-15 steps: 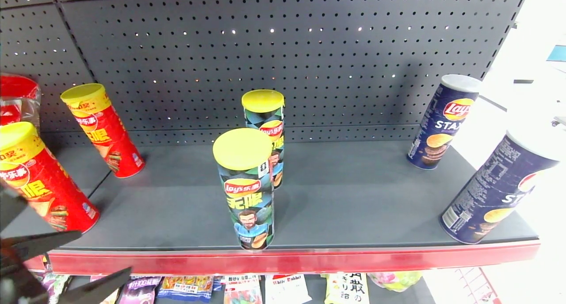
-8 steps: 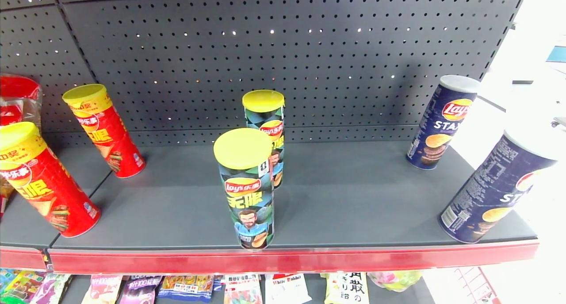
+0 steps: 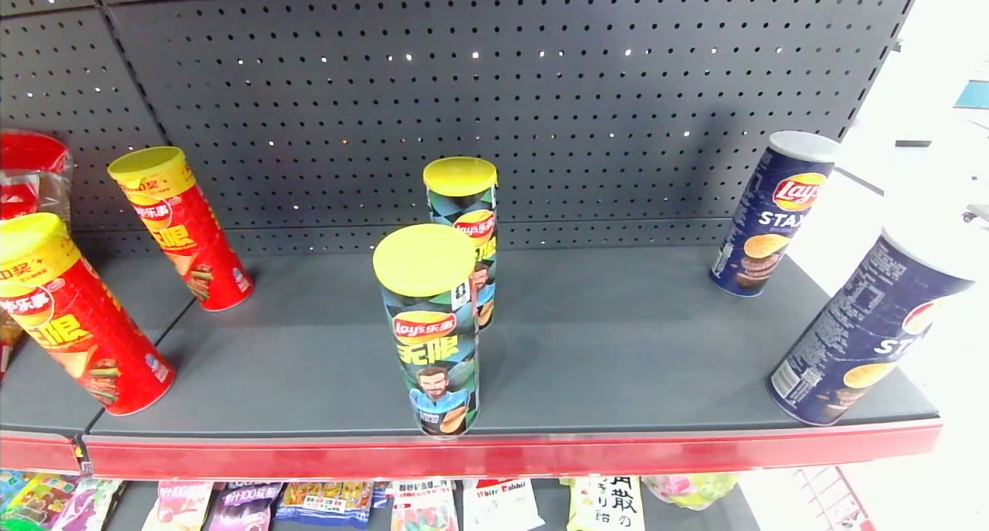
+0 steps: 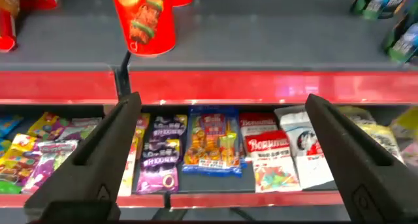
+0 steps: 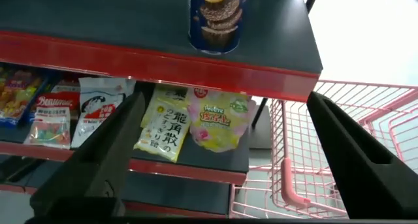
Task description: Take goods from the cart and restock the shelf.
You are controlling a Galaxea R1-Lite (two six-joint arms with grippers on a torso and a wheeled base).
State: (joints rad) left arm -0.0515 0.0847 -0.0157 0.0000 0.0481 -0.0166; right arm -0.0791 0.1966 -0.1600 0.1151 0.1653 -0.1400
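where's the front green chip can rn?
Head view: front green can stands upright mid-shelf at the red front lip, just ahead of the second green can.

Grey shelf with red cans; green cans; blue cans

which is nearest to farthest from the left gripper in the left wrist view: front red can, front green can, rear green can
1. front red can: nearest, at the front edge of the shelf, just past the open left gripper.
2. front green can: farther off to the robot's right, also near the front edge.
3. rear green can: farthest, behind the front green can.
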